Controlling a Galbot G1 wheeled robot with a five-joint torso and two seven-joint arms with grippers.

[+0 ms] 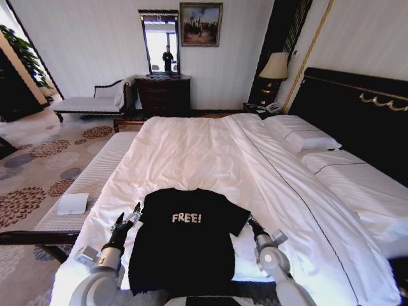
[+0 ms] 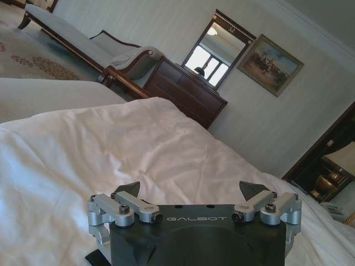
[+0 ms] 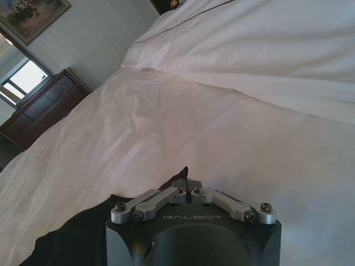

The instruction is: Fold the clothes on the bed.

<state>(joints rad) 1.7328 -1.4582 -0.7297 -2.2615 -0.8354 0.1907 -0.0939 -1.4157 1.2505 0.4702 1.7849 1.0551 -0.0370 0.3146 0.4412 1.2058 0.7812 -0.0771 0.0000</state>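
The left gripper (image 1: 127, 216) has its fingers (image 2: 128, 189) spread wide, with nothing between them; it sits just beside the T-shirt's left sleeve, low over the white duvet. The right gripper (image 1: 254, 224) has its fingers (image 3: 187, 183) pressed together, and their tips meet at the edge of the dark cloth by the T-shirt's right sleeve; whether a fold of fabric is pinched between them I cannot tell.

The black T-shirt (image 1: 185, 245) lies flat and face up on the bed (image 1: 191, 150), at the near end of it, with its white "FREE!" lettering (image 1: 186, 218) readable, the collar toward the far end and the hem toward the robot. Only the right sleeve is spread out to the side; the left one lies in against the body. Beyond the T-shirt the duvet runs smooth toward the pillows (image 1: 299, 134) and the dark headboard (image 1: 357, 102). A small white folded towel (image 1: 72, 204) lies on the bench well to the left of the T-shirt.

The T-shirt looks like thin cotton: light, limp and quick to sag or bunch, not slippery, not fragile. It will probably drag along the soft duvet if pulled from one point only. The best holds seem to be the two shoulder seams or sleeve edges, one per gripper, pinching a single layer low against the duvet.
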